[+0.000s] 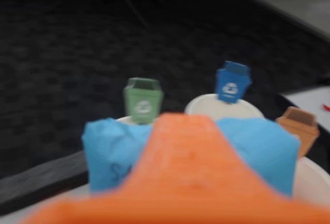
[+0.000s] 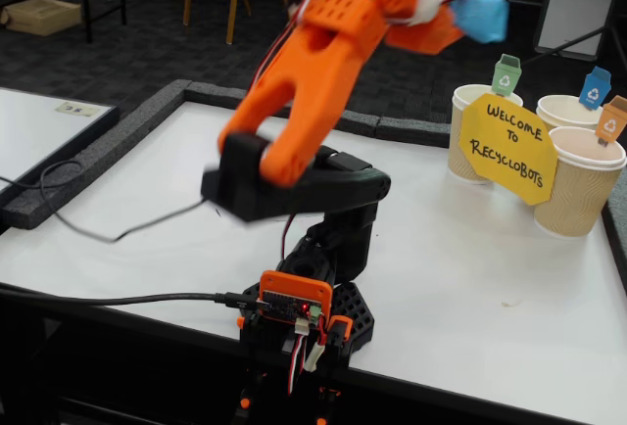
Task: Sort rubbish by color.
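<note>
The claw (image 2: 468, 12) is gripping the light blue paper lump (image 2: 481, 18), holding it high in the air above the tabletop (image 2: 470, 278), over the far right part of it in the fixed view. In the wrist view the orange claw (image 1: 180, 152) is filling the lower middle of the picture, with the blue lump (image 1: 111, 149) bulging out on both sides of it, so the paper is being pinched across its long axis.

The relation that matters for the coming move is where the blue-tagged cup (image 2: 570, 112) is lying from the load. In the wrist view that cup (image 1: 224, 108) is sitting ahead and slightly right of the claw, while the green-tagged cup (image 2: 477, 131) is standing ahead and slightly left, its green tag (image 1: 143, 99) just beyond the paper. The orange-tagged cup (image 2: 578, 180) is nearest the right edge of the tabletop, to the right of the yellow sign (image 2: 509, 146).

Judging from this, the carry is well along: the claw is needing to travel forward and a little right before letting go over the blue-tagged cup. The green-tagged cup being so close is the main risk of a wrong drop.

The light green lump is not showing in either view
</note>
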Robot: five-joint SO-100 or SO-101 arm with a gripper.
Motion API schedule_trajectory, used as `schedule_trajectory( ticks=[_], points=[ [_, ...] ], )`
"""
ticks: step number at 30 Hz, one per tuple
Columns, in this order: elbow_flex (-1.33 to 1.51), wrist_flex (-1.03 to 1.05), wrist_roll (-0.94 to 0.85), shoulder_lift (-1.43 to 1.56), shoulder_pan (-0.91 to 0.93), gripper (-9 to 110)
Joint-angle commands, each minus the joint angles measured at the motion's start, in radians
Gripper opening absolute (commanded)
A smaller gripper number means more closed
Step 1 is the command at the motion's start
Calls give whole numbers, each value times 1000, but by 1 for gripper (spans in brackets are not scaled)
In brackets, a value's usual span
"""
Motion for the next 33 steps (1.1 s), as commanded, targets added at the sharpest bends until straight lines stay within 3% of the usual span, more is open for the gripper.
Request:
schedule_trajectory(
  ticks=[1, 14, 33],
  points=[
    [-222, -123, 2, -285, 97, 0],
    [-887, -14, 0, -1045, 123, 0],
    [-1393, 63, -20, -1494, 132, 3]
  ],
)
